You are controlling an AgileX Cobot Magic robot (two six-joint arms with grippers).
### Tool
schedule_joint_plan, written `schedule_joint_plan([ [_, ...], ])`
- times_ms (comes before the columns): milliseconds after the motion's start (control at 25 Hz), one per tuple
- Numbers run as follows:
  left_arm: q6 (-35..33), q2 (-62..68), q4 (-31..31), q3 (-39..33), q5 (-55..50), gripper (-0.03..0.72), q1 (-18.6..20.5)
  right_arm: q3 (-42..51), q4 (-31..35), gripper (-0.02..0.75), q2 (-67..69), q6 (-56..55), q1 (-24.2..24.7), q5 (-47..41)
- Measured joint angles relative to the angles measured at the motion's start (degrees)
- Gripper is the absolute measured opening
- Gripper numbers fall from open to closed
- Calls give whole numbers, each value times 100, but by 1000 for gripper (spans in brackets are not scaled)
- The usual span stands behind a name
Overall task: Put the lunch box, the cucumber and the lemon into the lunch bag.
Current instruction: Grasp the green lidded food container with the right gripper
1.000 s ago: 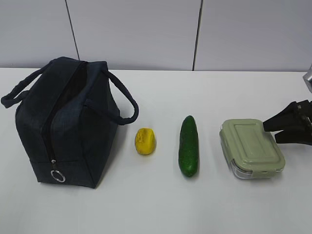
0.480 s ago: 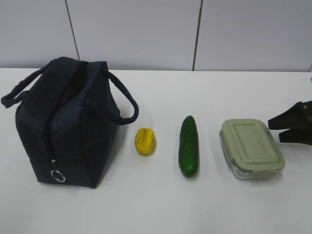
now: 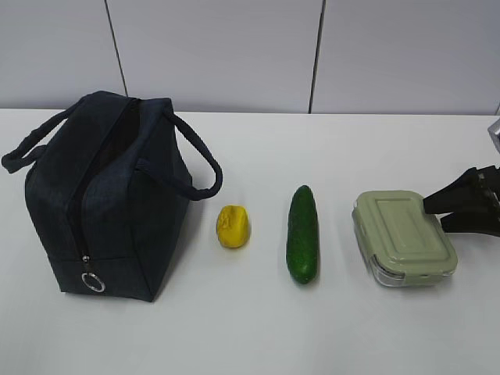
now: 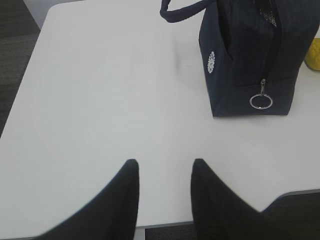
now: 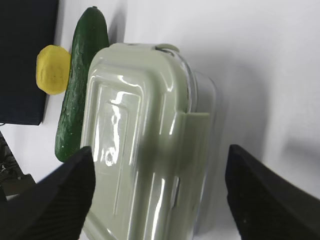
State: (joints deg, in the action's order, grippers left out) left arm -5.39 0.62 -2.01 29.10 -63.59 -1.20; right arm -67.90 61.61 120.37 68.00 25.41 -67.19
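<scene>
The lunch box point(image 3: 403, 237) with its sage-green lid sits at the right of the table and fills the right wrist view point(image 5: 145, 140). My right gripper point(image 3: 434, 214) is open, its fingertips just over the box's right end; its jaws stand wide on either side of the box, apart from it point(image 5: 159, 157). The cucumber point(image 3: 303, 233) lies left of the box, also in the right wrist view point(image 5: 80, 80). The lemon point(image 3: 233, 226) lies between the cucumber and the lunch bag point(image 3: 105, 195), whose zipper is closed. My left gripper point(image 4: 162, 167) is open and empty over the table's near edge.
The bag's ring pull point(image 4: 260, 101) and round white logo point(image 4: 211, 62) face the left wrist camera. A handle loop point(image 3: 201, 160) hangs toward the lemon. The white table point(image 3: 258, 328) ends at a grey wall behind.
My right gripper has shifted a little left, back over the lunch box's right end. The objects have not moved.
</scene>
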Motion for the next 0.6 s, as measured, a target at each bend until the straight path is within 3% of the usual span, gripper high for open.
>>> schedule_joint_plan([
  [600, 0, 0, 0, 0, 0, 239, 0, -22, 56, 601, 523, 60, -36, -64],
])
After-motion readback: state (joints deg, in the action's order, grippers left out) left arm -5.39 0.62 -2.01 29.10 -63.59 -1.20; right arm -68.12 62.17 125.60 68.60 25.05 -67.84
